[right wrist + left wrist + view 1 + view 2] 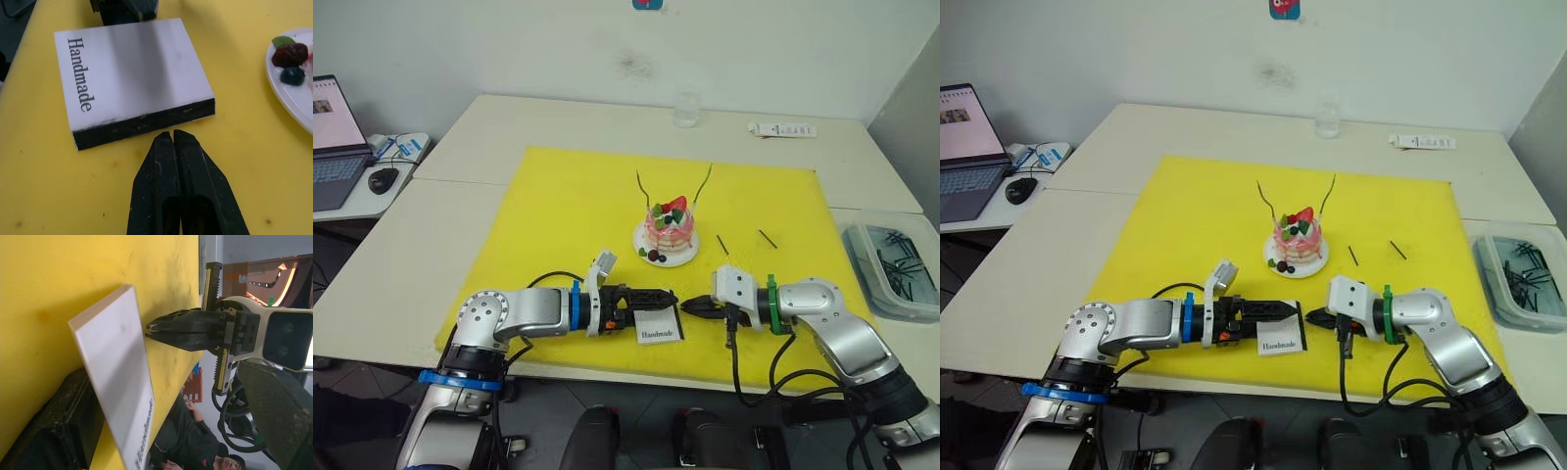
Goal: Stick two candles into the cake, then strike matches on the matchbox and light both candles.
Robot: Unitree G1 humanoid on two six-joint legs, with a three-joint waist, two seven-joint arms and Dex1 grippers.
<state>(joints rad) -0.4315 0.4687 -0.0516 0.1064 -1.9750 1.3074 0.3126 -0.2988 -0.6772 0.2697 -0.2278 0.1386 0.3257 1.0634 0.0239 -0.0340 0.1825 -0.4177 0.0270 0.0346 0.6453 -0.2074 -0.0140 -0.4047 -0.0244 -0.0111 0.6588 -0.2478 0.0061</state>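
The pink cake (667, 226) stands on its white plate (682, 258) in the middle of the yellow mat. Two thin candles (643, 188) (704, 182) are stuck upright in it, unlit. Two short dark matches (722, 245) (768, 238) lie on the mat to the right of the plate. The white "Handmade" matchbox (132, 73) lies near the mat's front edge. My left gripper (670, 299) is open around the box's left end, which leans on the lower finger. From the right, my right gripper (172, 134) is shut with nothing in it, its tips just off the black striking strip.
A clear bin (893, 266) of dark sticks sits at the table's right edge. At the back stand a glass (685, 110) and a white remote (781, 129). On a side desk to the left are a laptop (333, 137) and a mouse (382, 179).
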